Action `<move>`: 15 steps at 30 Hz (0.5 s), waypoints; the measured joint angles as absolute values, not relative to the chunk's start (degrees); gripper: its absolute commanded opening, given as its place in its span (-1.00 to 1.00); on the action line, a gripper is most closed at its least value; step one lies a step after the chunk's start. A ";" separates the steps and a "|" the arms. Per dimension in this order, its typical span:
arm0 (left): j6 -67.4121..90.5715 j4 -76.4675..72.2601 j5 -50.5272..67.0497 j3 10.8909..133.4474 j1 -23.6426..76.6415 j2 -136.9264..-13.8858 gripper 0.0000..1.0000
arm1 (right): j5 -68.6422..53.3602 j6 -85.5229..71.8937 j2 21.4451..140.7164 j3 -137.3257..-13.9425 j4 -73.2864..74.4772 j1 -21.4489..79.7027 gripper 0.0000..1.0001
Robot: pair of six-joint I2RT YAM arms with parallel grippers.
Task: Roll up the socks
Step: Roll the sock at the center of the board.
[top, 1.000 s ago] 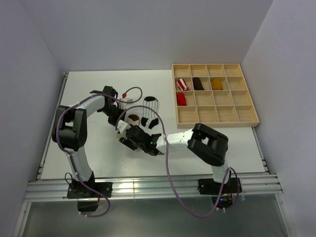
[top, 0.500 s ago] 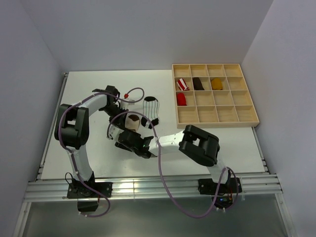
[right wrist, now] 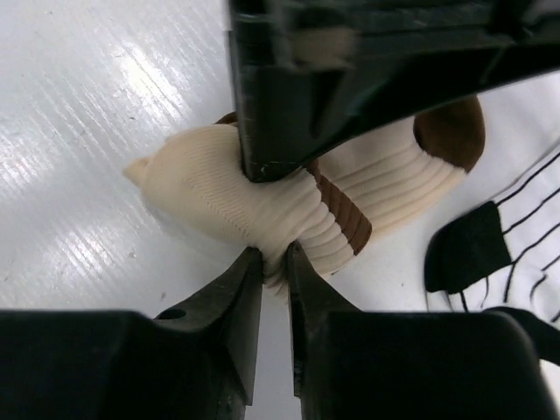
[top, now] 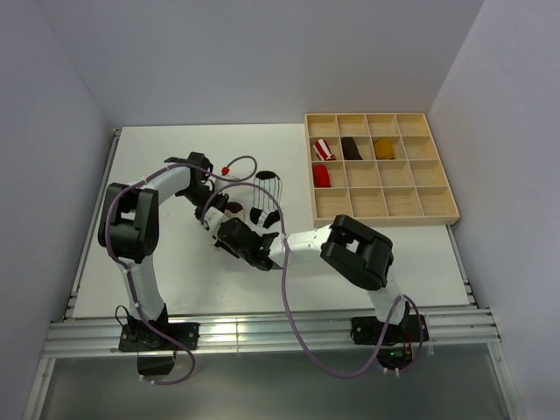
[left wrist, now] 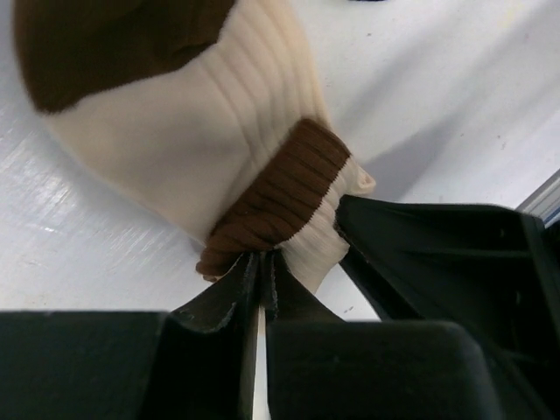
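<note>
Since a second ago the right gripper (right wrist: 274,261) has slid up to the cream sock (right wrist: 206,197) and drawn its wide-spread jaws together; they now nip a fold of the cream ribbing. White table (top: 157,271) fills the middle of the top view, with a wooden tray (top: 385,203) at upper right holding four sock bundles (top: 322,175) in its upper-left cells. Left arm (top: 131,223) and right arm (top: 354,254) meet left of centre, where the cream sock lies, the striped sock (top: 267,197) flat just to its right. From the opposite side the left gripper (left wrist: 260,267) is clenched on the sock's brown band (left wrist: 280,197).
</note>
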State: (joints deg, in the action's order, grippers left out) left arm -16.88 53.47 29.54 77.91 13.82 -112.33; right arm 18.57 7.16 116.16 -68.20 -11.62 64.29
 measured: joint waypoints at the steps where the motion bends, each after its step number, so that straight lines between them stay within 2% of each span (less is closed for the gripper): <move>1: -16.88 53.49 29.91 77.91 13.85 -112.33 -0.67 | 17.23 6.20 115.55 -67.46 -11.97 63.68 -0.67; 9: -16.45 53.34 32.16 78.04 13.78 -112.18 -0.39 | 4.75 -0.56 112.97 -63.33 -15.75 59.05 -0.80; 15: -14.79 52.12 35.57 78.02 12.86 -109.14 -0.32 | -4.34 -4.34 112.27 -61.67 -17.82 55.68 -0.82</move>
State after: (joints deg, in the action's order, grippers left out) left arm -14.79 52.12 35.57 78.02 12.86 -109.14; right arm -4.34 -4.34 112.27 -61.67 -17.82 55.68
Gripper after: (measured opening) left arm 0.333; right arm 0.190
